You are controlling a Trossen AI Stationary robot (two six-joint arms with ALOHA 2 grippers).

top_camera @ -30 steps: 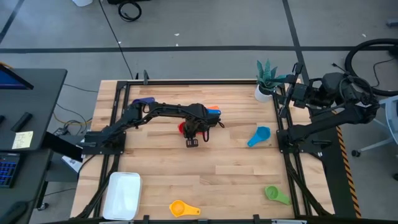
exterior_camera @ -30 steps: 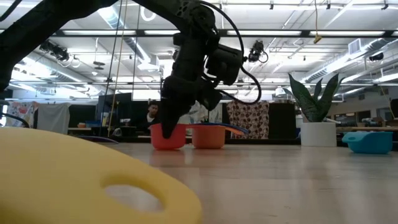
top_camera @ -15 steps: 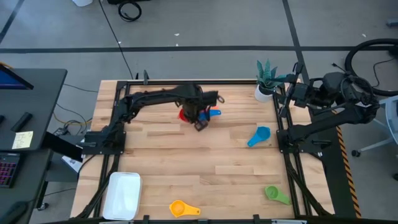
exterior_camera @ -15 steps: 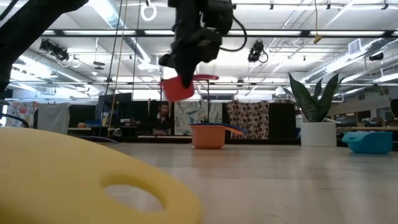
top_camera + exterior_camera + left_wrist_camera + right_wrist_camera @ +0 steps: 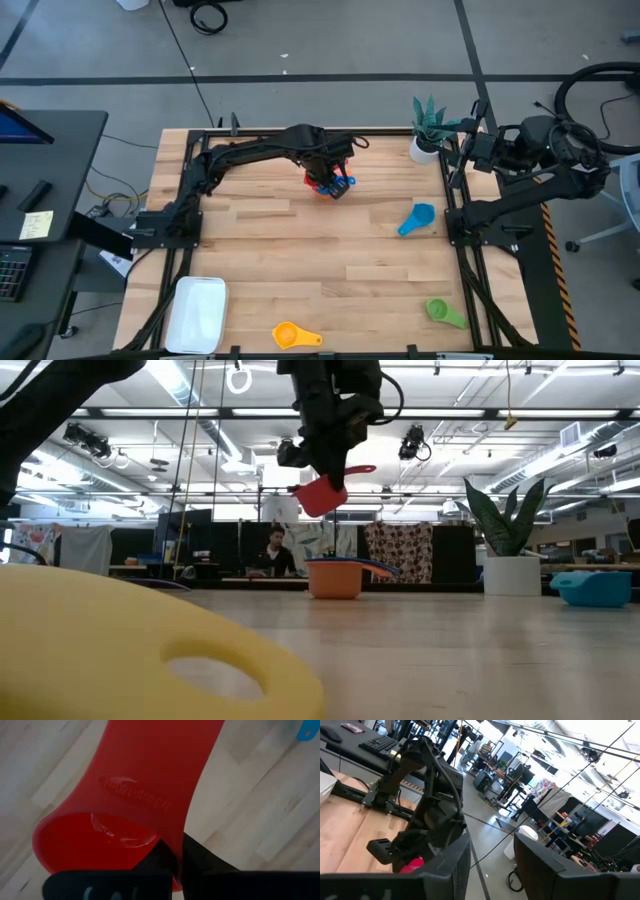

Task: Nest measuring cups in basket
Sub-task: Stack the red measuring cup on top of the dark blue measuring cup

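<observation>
My left gripper hangs high above the middle of the table's far half, shut on a red measuring cup. Right below it an orange cup stands on the table, with a blue handle sticking out over its rim. A light blue cup lies at the right, a green cup at the near right and a yellow cup at the near edge. The white basket rests flat at the near left corner. My right gripper waits open, raised at the far right. My left gripper pinches the red cup's side wall at the rim, next to where the handle begins. One finger is inside the bowl and one outside. The fingers come from above, pointing steeply down. The cup hangs tilted and clear of the table, its handle pointing up and right.
A small potted plant stands at the far right corner, near the right arm's base. The middle and near parts of the wooden table lie bare between the scattered cups. A person sits in the room beyond the table.
My left gripper has lifted the red cup off the table, where it stood left of the orange cup. It has risen, gone toward the far right and rolled. The cup, upright before, now hangs tilted above the orange cup.
</observation>
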